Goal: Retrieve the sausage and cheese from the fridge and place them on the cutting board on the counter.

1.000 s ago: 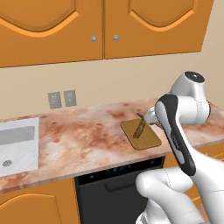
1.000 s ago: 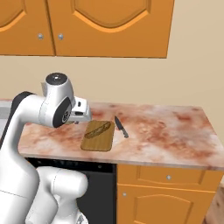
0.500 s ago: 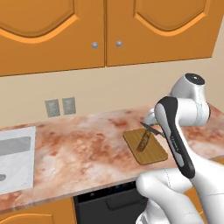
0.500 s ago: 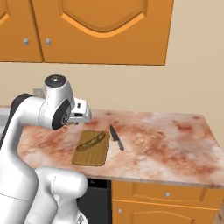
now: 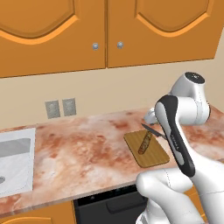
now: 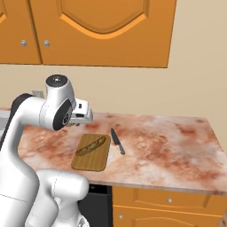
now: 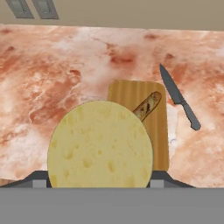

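My gripper point(image 6: 84, 113) hangs above the counter point(image 6: 168, 142) just behind the cutting board's left end, shut on the cheese point(image 7: 100, 146), a pale-yellow round chunk that hides the fingertips in the hand view. The sausage point(image 7: 147, 105) lies slantwise on the tan cutting board point(image 7: 159, 131), and it appears again as the sausage point(image 5: 145, 142) on the board point(image 5: 153, 156) in the left base view. In the right base view the sausage point(image 6: 92, 146) rests on the board point(image 6: 91, 162). The fridge is out of view.
A dark-handled knife point(image 7: 178, 97) lies on the counter just right of the board, also seen as the knife point(image 6: 117, 141). A white sink point(image 5: 15, 162) sits at the far left. Wall outlets point(image 5: 60, 108), orange upper cabinets point(image 5: 105, 30) and a black appliance front point(image 5: 109, 201) surround the worktop.
The whole picture has shifted: the base has driven and the counter and board now sit lower and nearer in both base views. The arm keeps its pose, cheese still gripped.
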You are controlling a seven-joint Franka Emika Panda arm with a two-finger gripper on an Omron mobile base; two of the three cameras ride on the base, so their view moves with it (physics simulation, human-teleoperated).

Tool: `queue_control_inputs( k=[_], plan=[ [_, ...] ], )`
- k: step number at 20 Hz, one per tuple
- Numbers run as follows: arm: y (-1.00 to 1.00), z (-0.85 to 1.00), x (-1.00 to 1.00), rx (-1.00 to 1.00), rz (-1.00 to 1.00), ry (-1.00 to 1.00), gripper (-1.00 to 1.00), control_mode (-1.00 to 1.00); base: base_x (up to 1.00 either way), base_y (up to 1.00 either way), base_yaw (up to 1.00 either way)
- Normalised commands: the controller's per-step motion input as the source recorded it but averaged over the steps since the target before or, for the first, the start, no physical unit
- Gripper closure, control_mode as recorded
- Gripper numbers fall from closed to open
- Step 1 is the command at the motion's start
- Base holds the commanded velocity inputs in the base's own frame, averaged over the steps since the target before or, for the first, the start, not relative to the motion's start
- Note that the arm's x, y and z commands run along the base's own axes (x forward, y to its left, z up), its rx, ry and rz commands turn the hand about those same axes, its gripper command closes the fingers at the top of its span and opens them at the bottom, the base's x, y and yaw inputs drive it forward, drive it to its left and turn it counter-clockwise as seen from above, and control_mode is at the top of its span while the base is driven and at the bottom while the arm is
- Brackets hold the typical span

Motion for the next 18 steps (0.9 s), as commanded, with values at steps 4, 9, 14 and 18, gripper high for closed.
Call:
queue_control_inputs(
  k=[4, 9, 14, 18],
  plan=[
    [0.00, 0.00, 0.00, 0.00, 0.00, 0.00, 1.00, 1.00, 0.00, 0.00, 0.00],
    [0.00, 0.00, 0.00, 0.00, 0.00, 0.00, 1.00, 1.00, 0.00, 0.00, 0.00],
    [0.00, 0.00, 0.00, 0.00, 0.00, 0.00, 1.00, -1.00, 0.00, 0.00, 0.00],
    [0.00, 0.00, 0.00, 0.00, 0.00, 0.00, 1.00, -1.00, 0.00, 0.00, 0.00]
  ],
)
